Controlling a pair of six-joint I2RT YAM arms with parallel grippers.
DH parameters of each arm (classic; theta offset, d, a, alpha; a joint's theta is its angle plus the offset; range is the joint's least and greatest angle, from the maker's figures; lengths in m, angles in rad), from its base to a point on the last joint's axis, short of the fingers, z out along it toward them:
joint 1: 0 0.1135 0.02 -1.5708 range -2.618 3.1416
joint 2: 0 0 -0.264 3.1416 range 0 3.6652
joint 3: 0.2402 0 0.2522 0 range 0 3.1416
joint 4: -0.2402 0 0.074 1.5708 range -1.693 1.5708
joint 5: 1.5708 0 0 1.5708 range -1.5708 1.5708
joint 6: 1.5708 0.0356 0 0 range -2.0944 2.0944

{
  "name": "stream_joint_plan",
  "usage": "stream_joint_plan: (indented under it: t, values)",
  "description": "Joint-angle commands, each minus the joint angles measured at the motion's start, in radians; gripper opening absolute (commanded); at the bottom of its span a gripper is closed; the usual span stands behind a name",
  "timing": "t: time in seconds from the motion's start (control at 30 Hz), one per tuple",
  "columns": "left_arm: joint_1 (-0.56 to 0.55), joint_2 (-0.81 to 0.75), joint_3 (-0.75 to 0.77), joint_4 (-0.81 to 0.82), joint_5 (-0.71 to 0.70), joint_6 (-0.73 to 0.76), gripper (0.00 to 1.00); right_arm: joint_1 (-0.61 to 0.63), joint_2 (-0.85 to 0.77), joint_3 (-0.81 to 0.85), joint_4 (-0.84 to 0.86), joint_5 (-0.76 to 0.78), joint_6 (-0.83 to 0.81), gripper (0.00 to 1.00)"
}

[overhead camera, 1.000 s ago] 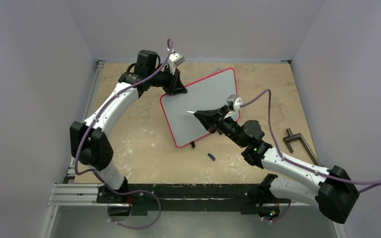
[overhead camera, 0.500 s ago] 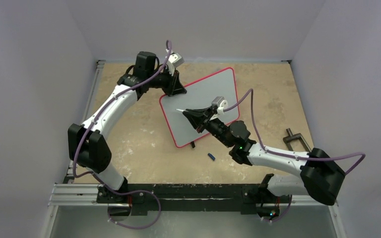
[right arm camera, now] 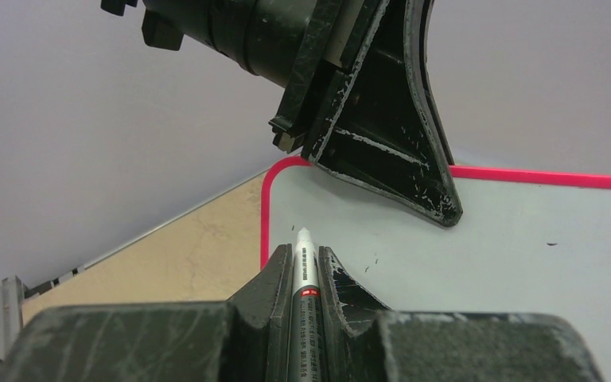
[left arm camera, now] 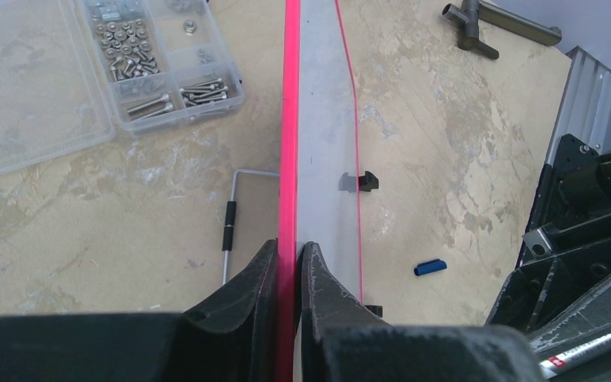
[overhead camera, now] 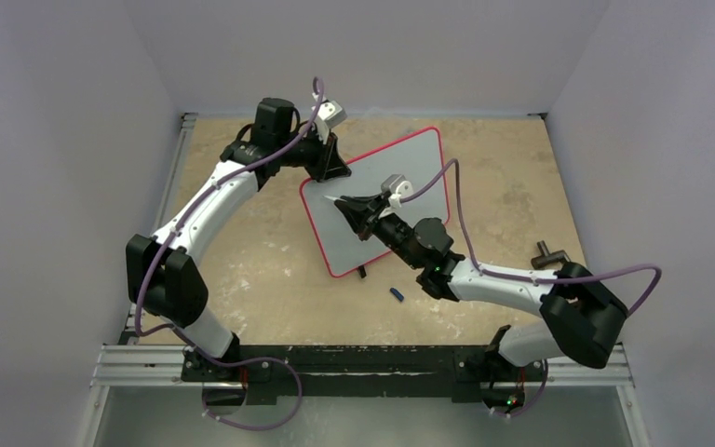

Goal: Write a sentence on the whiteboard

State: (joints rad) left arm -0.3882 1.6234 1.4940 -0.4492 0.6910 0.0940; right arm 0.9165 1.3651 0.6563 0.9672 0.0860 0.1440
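The whiteboard (overhead camera: pixel 405 172), white with a thin red frame, stands tilted on the table on its black clip feet (overhead camera: pixel 363 272). My left gripper (overhead camera: pixel 333 169) is shut on its far left edge. The left wrist view shows the board edge-on (left arm camera: pixel 326 119) with the red rim clamped between the jaws of that gripper (left arm camera: pixel 289 251). My right gripper (overhead camera: pixel 349 205) is shut on a grey-white marker (right arm camera: pixel 304 267). The marker tip points at the board (right arm camera: pixel 525 255) near its upper left corner, just below the left finger (right arm camera: pixel 390 119). I cannot tell whether the tip touches the board.
A small blue cap (overhead camera: pixel 397 294) lies on the table in front of the board and also shows in the left wrist view (left arm camera: pixel 430 267). A T-shaped metal tool (overhead camera: pixel 549 256) lies at the right. A clear box of screws (left arm camera: pixel 159 64) and a thin hex key (left arm camera: pixel 231 215) lie behind the board.
My right arm has swung left across the board, carrying the marker from the board's middle toward its upper left corner. The left gripper and the board have stayed put.
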Motion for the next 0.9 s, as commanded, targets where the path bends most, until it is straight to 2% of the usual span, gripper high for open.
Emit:
stream_joint_plan:
  t: [0.0, 0.87]
  values:
    - [-0.012, 0.015, -0.037, -0.08, -0.117, 0.104, 0.0, 0.01, 0.021, 0.058, 0.07, -0.002, -0.027, 0.0]
    - [-0.024, 0.019, -0.024, -0.097, -0.155, 0.105, 0.0, 0.015, 0.108, 0.116, 0.058, 0.019, -0.031, 0.0]
